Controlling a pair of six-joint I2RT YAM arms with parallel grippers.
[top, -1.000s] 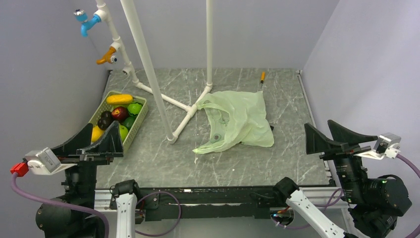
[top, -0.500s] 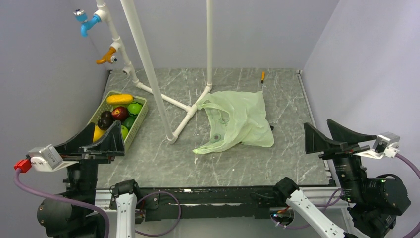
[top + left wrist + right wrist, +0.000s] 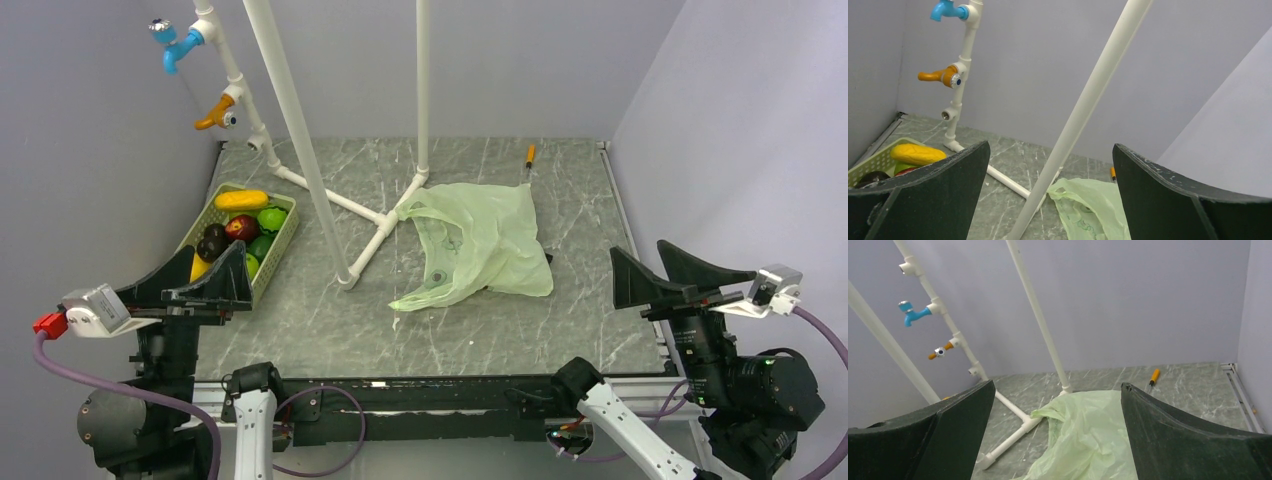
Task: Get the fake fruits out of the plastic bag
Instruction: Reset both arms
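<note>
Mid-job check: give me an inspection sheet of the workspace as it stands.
Surface: grey marbled table, no spills seen.
Job's things: plastic bag lies crumpled mid-table, contents cannot be told; fake fruits sit in the basket at the left.
Clutter: orange-handled tool near the far edge.
Grippers: left gripper and right gripper open, holding nothing.
Cables: purple cables trail from both wrists.
Surroundings: white pipe frame, blue tap, orange tap, plain walls.

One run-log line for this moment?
fake fruits: in basket | plastic bag: crumpled, mid-table | left gripper: open, empty | right gripper: open, empty
</note>
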